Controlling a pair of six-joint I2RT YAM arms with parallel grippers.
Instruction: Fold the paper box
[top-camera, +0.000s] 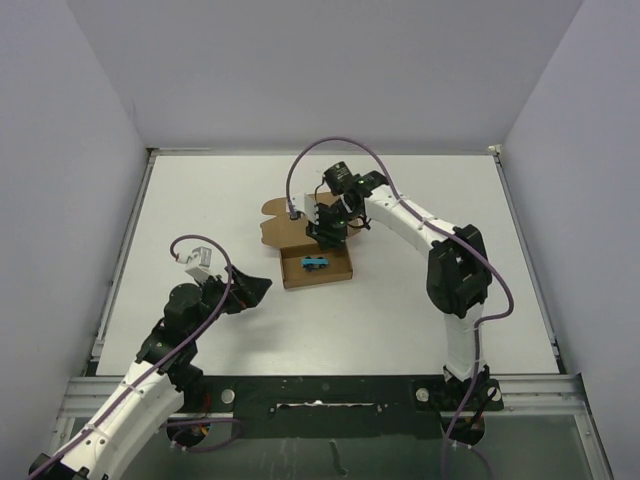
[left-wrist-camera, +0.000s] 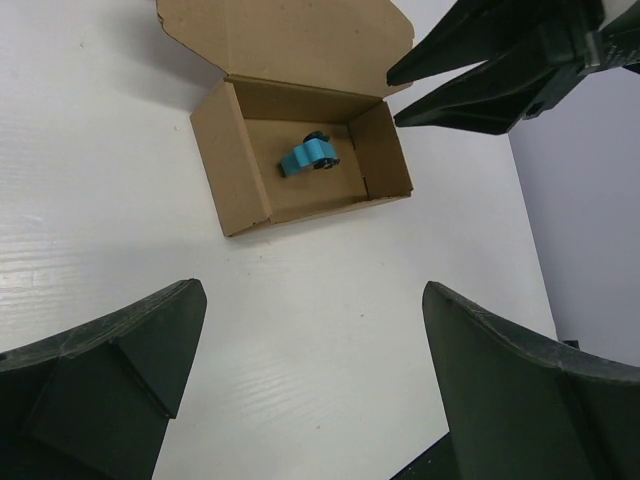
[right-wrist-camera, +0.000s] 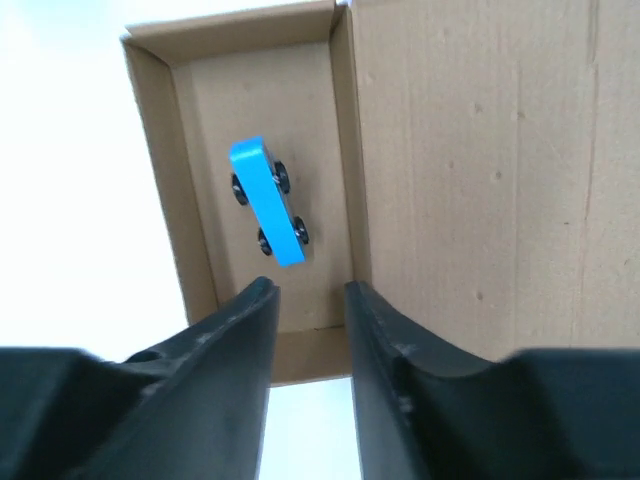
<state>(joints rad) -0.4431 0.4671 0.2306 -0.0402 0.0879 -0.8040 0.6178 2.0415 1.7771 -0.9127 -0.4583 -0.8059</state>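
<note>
Jaws of the left gripper (top-camera: 252, 290) gape wide, empty, at 8 o'clock from the paper box (top-camera: 318, 282). Right gripper (top-camera: 326, 236) jaws, nearly closed on nothing, hover at its hinge; swing the 12 o'clock lid (top-camera: 280, 225) evenly over the toy car (top-camera: 314, 264).

The left arm (top-camera: 125, 408) and right arm (top-camera: 403, 216) have white links, black joints and looping purple cables (top-camera: 338, 142); their fingers (left-wrist-camera: 500, 380) are matte black wedges.

No legible txt, labels or nos. on paper box (left-wrist-camera: 300, 40) or elsewhere.
</note>
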